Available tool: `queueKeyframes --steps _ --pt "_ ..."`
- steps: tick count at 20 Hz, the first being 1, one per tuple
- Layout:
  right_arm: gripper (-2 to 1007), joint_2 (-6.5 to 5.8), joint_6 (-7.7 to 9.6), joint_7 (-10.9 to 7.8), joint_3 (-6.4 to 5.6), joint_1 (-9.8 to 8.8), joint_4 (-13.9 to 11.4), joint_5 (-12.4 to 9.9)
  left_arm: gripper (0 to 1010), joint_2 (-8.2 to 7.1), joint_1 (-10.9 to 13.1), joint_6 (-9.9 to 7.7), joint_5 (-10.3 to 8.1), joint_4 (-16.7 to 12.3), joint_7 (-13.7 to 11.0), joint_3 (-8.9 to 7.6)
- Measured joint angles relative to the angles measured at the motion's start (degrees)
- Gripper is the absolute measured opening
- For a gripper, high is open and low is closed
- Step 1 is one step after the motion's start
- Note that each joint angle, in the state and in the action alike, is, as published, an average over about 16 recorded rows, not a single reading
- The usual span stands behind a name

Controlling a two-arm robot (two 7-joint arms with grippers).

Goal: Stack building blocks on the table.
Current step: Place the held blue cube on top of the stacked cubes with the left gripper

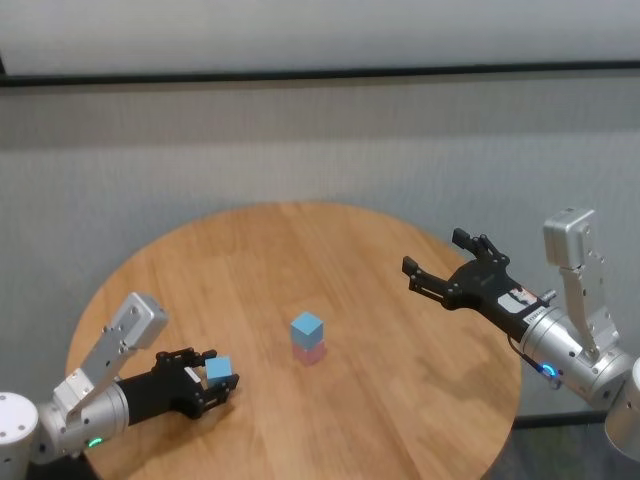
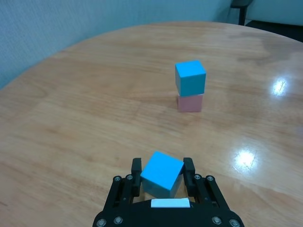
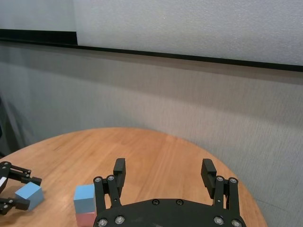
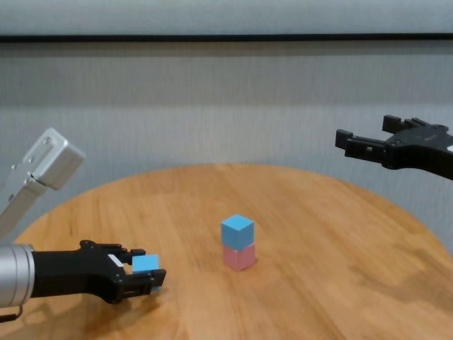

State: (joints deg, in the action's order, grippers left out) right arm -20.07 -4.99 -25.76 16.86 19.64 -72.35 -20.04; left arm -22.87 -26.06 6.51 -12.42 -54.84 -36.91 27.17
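The left gripper (image 1: 212,378) is closing on a blue block (image 1: 219,369) (a bit tilted), to the left of the little stack and just above the table (image 1: 400,370). The stack is a second blue block (image 1: 307,327) sitting on the pink block (image 1: 309,351). The right gripper (image 1: 435,262) hangs high up to the right of the stack, fingers wide apart and holding nothing.

one block (image 1: 307,326) sits on another (image 1: 309,351) mid-table (image 1: 380,400), a third (image 1: 219,370) to their left.

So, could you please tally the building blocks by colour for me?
Light blue blocks: 2, one stacked on the pink block, one between the fingers of the left gripper.
Pink blocks: 1, on the table.
Total: 3
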Motion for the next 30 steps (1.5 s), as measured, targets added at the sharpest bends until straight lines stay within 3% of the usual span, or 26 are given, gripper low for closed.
queueKeyframes --steps 5,12,22,30 --pt "1005 0.00 0.00 0.00 0.00 0.00 0.0 0.0 556 -0.08 0.1 -0.46 -0.24 -0.1 0.1 -0.12" --pt "1004 0.00 0.00 0.00 0.00 0.00 0.0 0.0 541 -0.51 0.3 -1.06 -0.38 -1.8 0.7 -0.45" --pt "1005 0.00 0.00 0.00 0.00 0.00 0.0 0.0 541 -1.74 -0.6 -2.16 -0.16 -8.8 1.1 -0.60" --pt "1005 0.00 0.00 0.00 0.00 0.00 0.0 0.0 541 -1.54 -3.2 -2.39 0.50 -12.4 0.4 0.97"
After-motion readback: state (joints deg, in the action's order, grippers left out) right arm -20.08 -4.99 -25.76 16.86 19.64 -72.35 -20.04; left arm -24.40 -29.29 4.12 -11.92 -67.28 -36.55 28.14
